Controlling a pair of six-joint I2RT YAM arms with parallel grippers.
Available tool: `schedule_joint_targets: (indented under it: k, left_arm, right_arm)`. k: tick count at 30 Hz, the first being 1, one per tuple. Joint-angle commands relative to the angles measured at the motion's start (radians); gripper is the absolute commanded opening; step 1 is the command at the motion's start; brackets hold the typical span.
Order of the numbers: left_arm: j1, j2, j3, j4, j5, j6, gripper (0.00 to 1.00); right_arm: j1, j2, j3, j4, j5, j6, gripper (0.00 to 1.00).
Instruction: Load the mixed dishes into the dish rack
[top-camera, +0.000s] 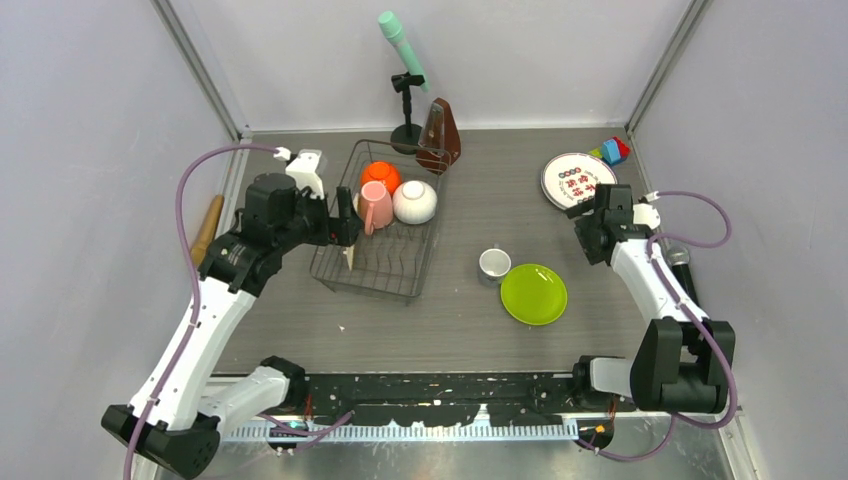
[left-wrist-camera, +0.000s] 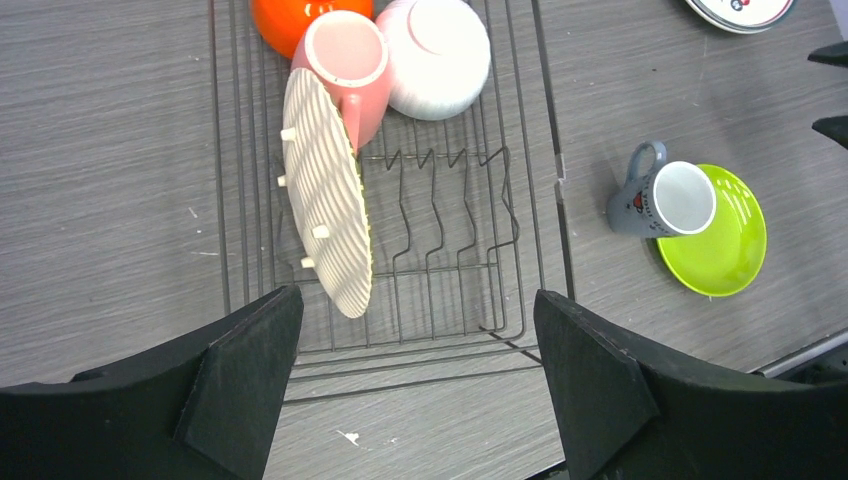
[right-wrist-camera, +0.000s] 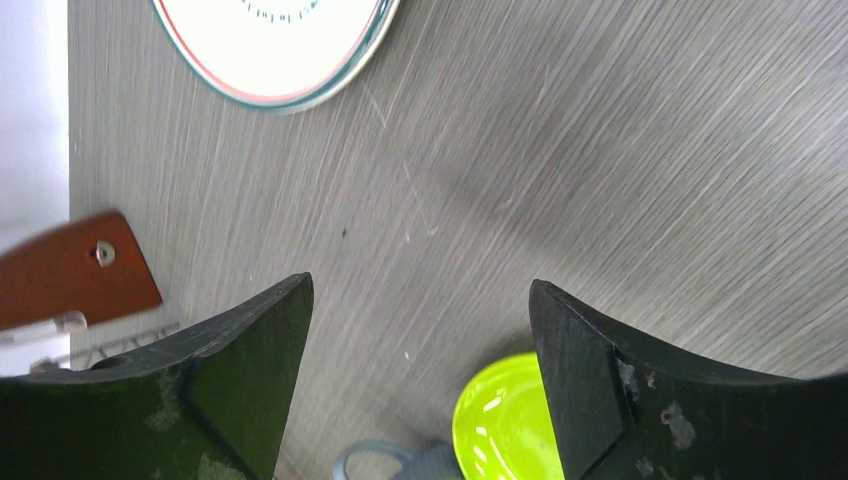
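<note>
Tan ribbed plate (left-wrist-camera: 328, 200) tilts in wire rack (left-wrist-camera: 440, 215); left hand (left-wrist-camera: 415, 330), right hand (right-wrist-camera: 420, 300) wide.

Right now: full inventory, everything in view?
dish rack: 1, dark wire, left of centre
orange bowl: 1, orange, rack's far end
white bowl: 1, white, rack's far end
pink mug: 1, pink, rack, by bowls
woven plate: 1, tan, on edge in rack
lime-green plate: 1, green, right of centre
small cup: 1, grey, beside lime-green plate
white plate: 1, red-green marks, far right
metronome: 1, brown, behind rack
toy blocks: several, mixed, far-right corner
microphones: 2, one teal, far centre, one black with silver head, by right wall
wooden stick: 1, tan, left edge
left jaws: open, rack's left side
right jaws: open, by white plate
</note>
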Motion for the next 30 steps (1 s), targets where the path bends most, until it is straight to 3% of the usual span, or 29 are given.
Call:
schedule_joint_targets:
  k: [1,10,22,30]
  left_arm:
    - [0.005,-0.057,-0.03,0.025,0.04,-0.032,0.88]
    - [0.005,-0.069,-0.094,0.081,0.109,-0.096,0.87]
    - [0.005,0.045,-0.103,0.154,0.23,-0.199,0.84]
    - [0.005,0.125,-0.103,0.135,0.131,-0.22,0.87]
  right_arm:
    - [-0.019,0.037,0.078,0.048,0.152,0.064,0.85]
    - [-0.052,0.243,0.202,0.104,0.218,0.06,0.83]
    - [-0.107,0.509,0.351,0.091,0.186,0.101,0.77]
    - [-0.122,0.639,0.455,0.071,0.122,0.071,0.63]
